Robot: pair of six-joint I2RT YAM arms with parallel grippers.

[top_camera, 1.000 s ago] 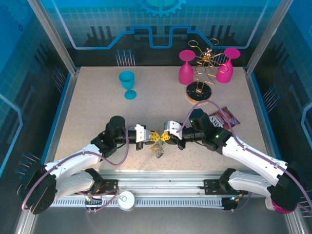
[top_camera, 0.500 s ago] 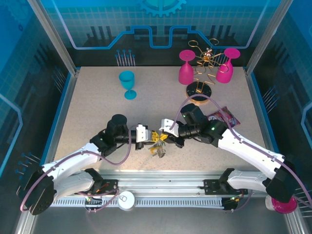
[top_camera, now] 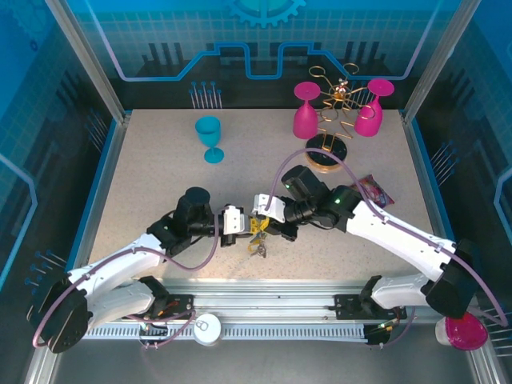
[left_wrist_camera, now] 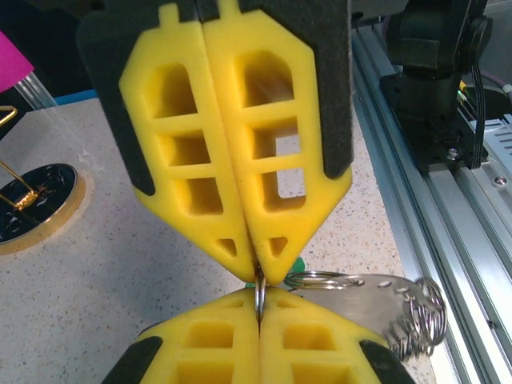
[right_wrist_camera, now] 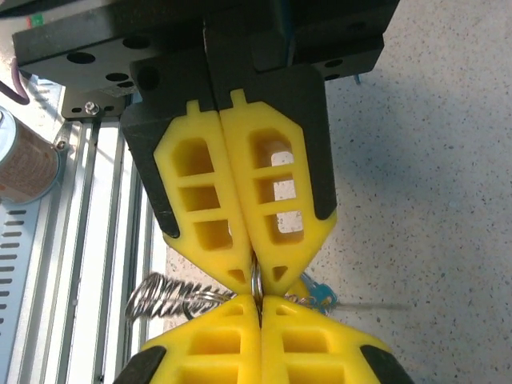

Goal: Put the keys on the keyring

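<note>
Metal keyring (left_wrist_camera: pixel 258 293) clamped where left gripper (left_wrist_camera: pixel 259 318) meets right gripper (right_wrist_camera: pixel 260 314).

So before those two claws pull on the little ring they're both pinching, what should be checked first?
1. Left gripper shut on the thin metal ring: ok.
2. Right gripper shut on the same ring: ok.
3. Spare ring between the two sets of fingertips, which meet tip to tip: not ok, almost none shows.
4. Green key head threaded onto the coiled keyring: cannot tell.
5. Bunch lifted off the table: ok.
6. Pink goblets and gold rack well away from both arms: not ok, the rack's base is close beside the right arm.
</note>
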